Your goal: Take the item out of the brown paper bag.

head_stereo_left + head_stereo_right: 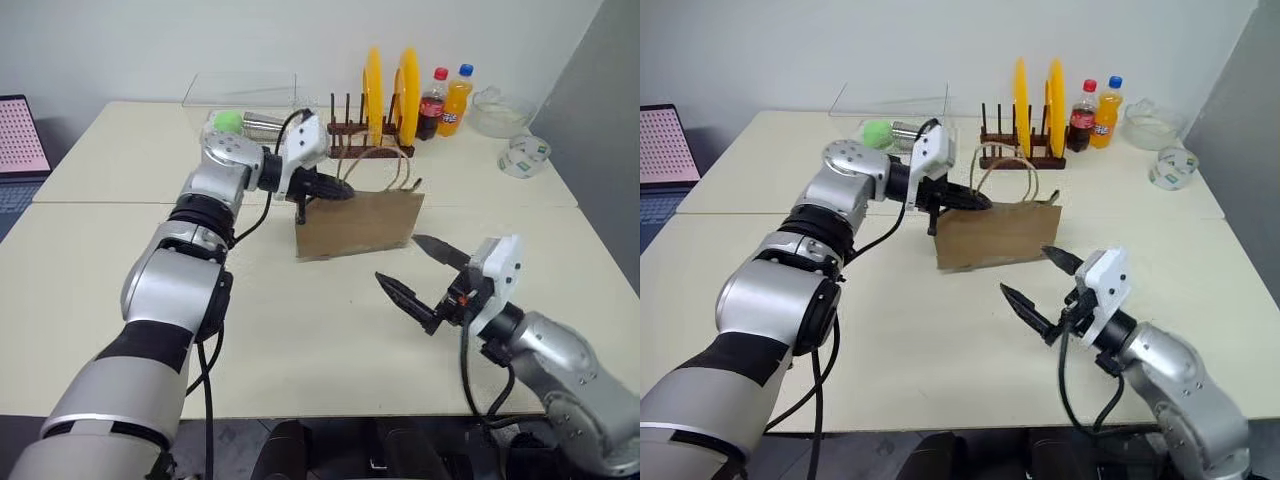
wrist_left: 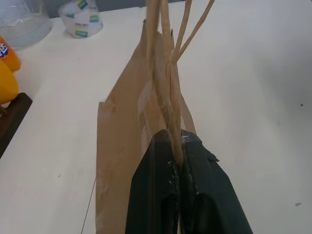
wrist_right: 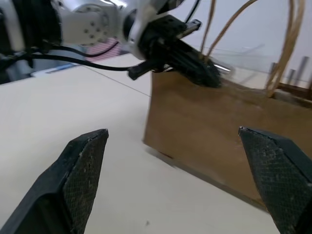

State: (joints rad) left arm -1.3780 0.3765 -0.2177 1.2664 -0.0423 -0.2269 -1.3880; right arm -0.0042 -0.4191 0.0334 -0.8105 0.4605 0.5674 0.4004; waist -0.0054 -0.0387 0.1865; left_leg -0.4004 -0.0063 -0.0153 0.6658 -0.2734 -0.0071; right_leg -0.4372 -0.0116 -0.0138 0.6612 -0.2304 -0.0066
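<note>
Bag-opening step: creased brown kraft paper bag (image 1: 358, 225) stands mid-frame on the cream desk (image 1: 300, 340), left hand (image 1: 338, 189) pinched shut on its tan loop handles (image 2: 168, 73), right hand (image 1: 425, 275) gaping empty lower right; bottles in view, beside the plate rack—next, reach in.

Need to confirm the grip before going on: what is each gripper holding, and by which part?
The left gripper is shut on the brown paper bag, pinching its loop handles near the top edge. The right gripper is open, holding nothing.

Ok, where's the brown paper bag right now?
The brown paper bag stands mid-table in the left eye view, just in front of the plate rack, with the left gripper shut on its handles.
</note>
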